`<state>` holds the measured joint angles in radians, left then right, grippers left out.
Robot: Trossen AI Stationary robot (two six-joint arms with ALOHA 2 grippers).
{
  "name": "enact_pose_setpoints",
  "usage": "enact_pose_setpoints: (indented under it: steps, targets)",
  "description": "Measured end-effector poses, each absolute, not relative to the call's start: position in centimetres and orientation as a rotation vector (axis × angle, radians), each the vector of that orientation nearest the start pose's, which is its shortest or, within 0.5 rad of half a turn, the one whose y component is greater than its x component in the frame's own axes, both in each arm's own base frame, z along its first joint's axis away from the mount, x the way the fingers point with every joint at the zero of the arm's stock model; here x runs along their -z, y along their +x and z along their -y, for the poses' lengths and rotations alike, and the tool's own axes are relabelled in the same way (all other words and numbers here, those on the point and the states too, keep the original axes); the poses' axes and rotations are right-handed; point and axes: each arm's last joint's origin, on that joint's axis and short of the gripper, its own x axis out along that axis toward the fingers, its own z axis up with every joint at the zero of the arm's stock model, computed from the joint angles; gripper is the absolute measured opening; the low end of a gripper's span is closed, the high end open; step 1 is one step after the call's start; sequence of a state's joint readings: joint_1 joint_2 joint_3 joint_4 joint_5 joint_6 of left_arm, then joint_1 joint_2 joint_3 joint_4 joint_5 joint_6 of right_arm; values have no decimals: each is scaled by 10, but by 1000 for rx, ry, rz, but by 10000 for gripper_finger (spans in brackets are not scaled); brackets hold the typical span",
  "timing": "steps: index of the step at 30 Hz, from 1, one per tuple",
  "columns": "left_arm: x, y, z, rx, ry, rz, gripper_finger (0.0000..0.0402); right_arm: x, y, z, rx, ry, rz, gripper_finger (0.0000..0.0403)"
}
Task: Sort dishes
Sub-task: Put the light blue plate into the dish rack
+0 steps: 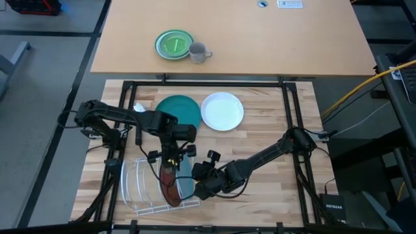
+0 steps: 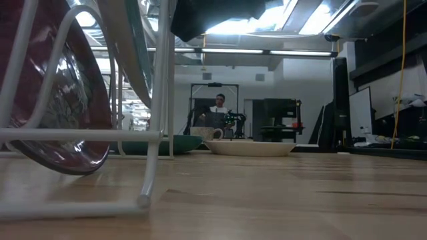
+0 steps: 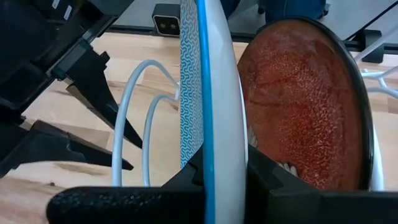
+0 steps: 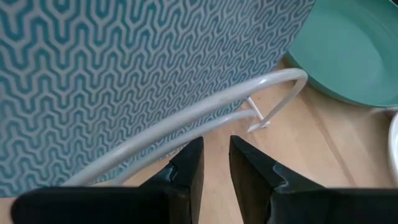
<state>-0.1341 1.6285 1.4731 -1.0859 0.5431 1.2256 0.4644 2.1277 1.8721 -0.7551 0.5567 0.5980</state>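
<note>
The blue-patterned plate (image 3: 208,93) is clamped upright on its rim by the left end effector (image 1: 170,156) over the white wire rack (image 1: 140,185), beside the dark red plate (image 3: 305,99) standing in it. The right end effector (image 4: 214,165), fingers slightly apart and empty, is held just beside the rack. The teal plate (image 1: 179,109) and white plate (image 1: 222,110) lie flat on the bench (image 1: 273,188).

Dark red plate (image 2: 63,100) stands upright in white rack (image 2: 157,100).

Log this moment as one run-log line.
left gripper: shut on patterned blue plate, on edge at white rack | red plate: racked | right gripper: slightly open, empty | teal plate, white plate: flat on table
</note>
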Motion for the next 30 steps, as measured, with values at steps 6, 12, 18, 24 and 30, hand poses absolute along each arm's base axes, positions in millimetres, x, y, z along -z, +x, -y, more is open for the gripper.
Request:
enact_pose_setpoints:
  steps: [6,12,18,24,30]
  targets:
    - [-297,315,58,1236,772,-690,25,-246,419,-193,343,60,-805,81]
    - [-297,316,58,1240,798,-676,25,-246,419,-193,351,56,-800,81]
    - [-298,317,59,1228,817,-667,27,-246,419,-192,352,54,-802,81]
    - [-297,317,59,1225,818,-667,44,-246,419,-192,352,54,-801,81]
    - [-297,317,59,1224,816,-669,38,-246,419,-192,354,53,-799,81]
